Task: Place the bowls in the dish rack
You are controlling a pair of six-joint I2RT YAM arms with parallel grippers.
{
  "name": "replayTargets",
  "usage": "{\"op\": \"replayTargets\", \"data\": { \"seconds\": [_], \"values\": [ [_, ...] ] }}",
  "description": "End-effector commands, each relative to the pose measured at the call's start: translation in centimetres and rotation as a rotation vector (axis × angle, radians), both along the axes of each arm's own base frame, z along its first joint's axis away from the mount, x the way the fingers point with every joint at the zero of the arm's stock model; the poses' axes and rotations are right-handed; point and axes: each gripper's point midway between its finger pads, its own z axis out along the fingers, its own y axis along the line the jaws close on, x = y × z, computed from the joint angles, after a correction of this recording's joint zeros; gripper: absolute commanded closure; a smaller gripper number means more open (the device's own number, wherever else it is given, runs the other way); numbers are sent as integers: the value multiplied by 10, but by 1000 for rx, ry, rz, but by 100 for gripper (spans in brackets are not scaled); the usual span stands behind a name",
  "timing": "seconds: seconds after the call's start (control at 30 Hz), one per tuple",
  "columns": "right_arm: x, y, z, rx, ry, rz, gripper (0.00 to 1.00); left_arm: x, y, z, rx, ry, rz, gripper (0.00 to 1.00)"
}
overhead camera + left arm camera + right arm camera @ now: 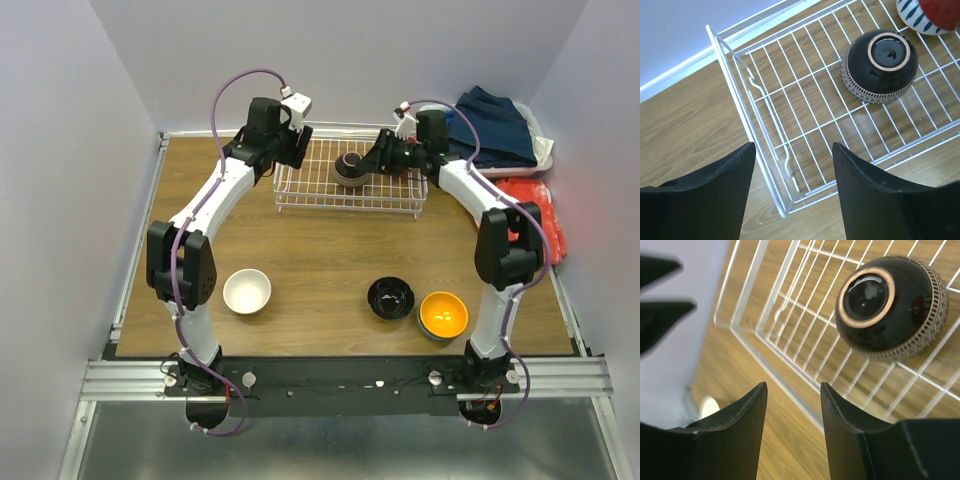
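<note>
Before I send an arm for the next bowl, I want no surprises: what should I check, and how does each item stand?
1. The left gripper open, empty: ok.
2. The right gripper open, empty, not touching the patterned black bowl: ok.
3. The patterned black bowl upside down inside the dish rack: ok.
4. The rack's left half free of bowls: ok.
5. The white bowl, glossy black bowl and orange bowl on the table, not yet loaded: ok.
6. The striped bowl at the left wrist view's edge, seated in the rack: ok.
</note>
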Motion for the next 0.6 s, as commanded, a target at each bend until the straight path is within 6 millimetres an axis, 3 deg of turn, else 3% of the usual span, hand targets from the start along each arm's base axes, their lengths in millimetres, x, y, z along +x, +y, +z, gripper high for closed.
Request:
{"op": "replayTargets", "data": {
  "seconds": [0.0,0.03,0.07,0.1,0.13,0.17,0.2,0.27,0.3,0.37,0.47,0.57],
  "values": [
    [-65,-21,24,-286,-252,281,45,-1,30,50,21,-139,98,26],
    [-90,-29,4,-340,-208,337,45,-1,34,51,23,-140,105,25],
    [-109,-30,21,-379,-286,383,45,-2,45,50,45,-143,153,24],
    [-118,-38,19,-468,-382,450,45,-4,49,49,55,-137,162,23],
    [-141,-44,-1,-513,-359,512,45,-6,54,48,64,-133,169,23],
    [-160,-42,17,-544,-451,553,45,-10,60,46,76,-128,183,23],
    [-169,-47,13,-603,-514,612,44,-13,63,44,87,-125,185,22],
    [-208,-47,-1,-640,-518,744,44,-21,70,36,113,-114,193,21],
    [-221,-49,5,-685,-583,793,43,-25,74,30,128,-93,209,21],
    [-252,-45,-3,-708,-577,889,43,-35,78,25,134,-67,219,21],
    [-292,-49,-20,-748,-549,995,43,-54,87,14,175,-46,208,21],
    [-314,-58,-42,-799,-488,1034,43,-68,96,4,224,-38,204,21]
  ]
}}
